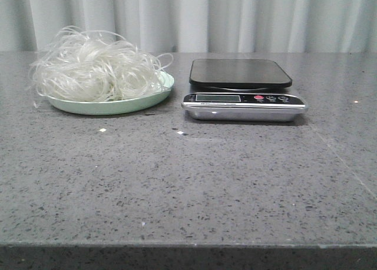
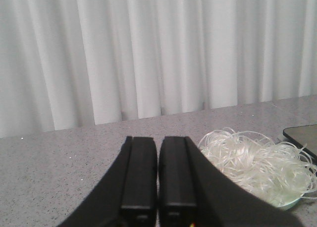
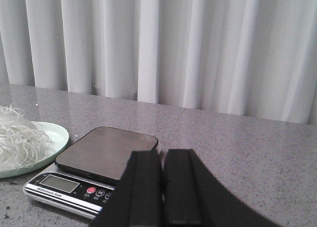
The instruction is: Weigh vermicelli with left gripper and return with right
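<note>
vermicelli sits heaped on a pale green plate at the left rear of the grey table, its loose loops spilling past the rim, just beside a scale whose dark platform is bare. the left gripper hangs above the table near the noodles with its black fingers pressed together, holding nothing. the right gripper is likewise closed on nothing, raised near the scale's front corner.
</note>
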